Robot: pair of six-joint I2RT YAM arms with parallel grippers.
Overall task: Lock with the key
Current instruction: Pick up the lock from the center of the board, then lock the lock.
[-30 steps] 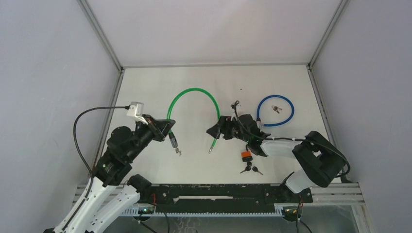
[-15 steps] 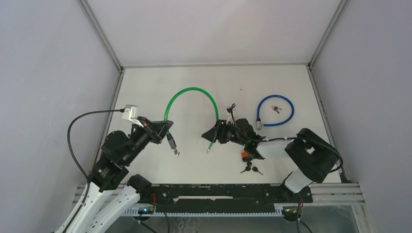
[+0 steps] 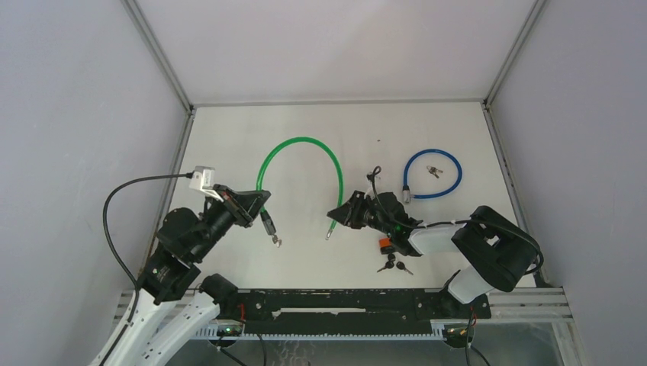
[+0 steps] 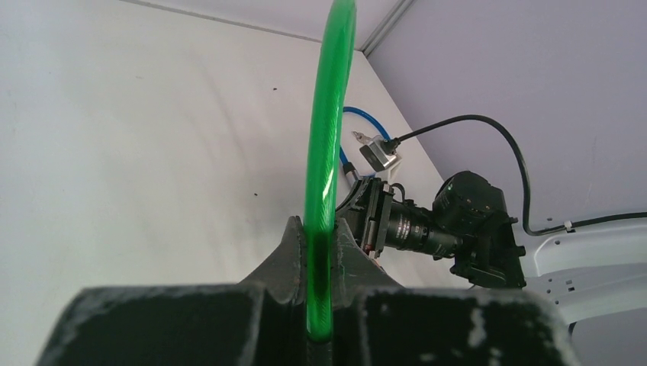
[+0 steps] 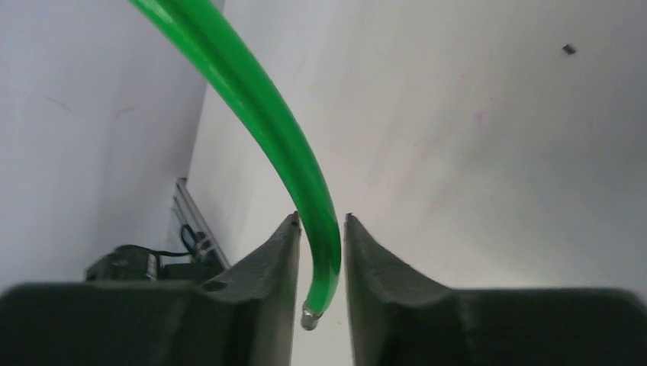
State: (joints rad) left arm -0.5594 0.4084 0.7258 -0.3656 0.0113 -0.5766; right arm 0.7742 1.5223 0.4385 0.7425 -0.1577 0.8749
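Overhead, white table (image 3: 320,122): green cable lock (image 3: 301,141) was held arched above it, both ends towards the arms. Left gripper (image 3: 255,200) was clamped on the cable's left leg, just above the dark lock body (image 3: 268,222), with a key (image 3: 278,241) at its lower end. Right gripper (image 3: 339,213) was closing on the right leg, near the metal tip (image 3: 329,235). Blue cable lock (image 3: 450,164) lay coiled far right, a small key set (image 3: 434,171) inside its loop. Black keys (image 3: 394,265) and an orange tag (image 3: 386,245) lay near the right arm. Left wrist: fingers (image 4: 286,255) pinched the green cable between them. Right wrist: fingers (image 5: 275,259) closing on either side of the cable, the tip jutting past them
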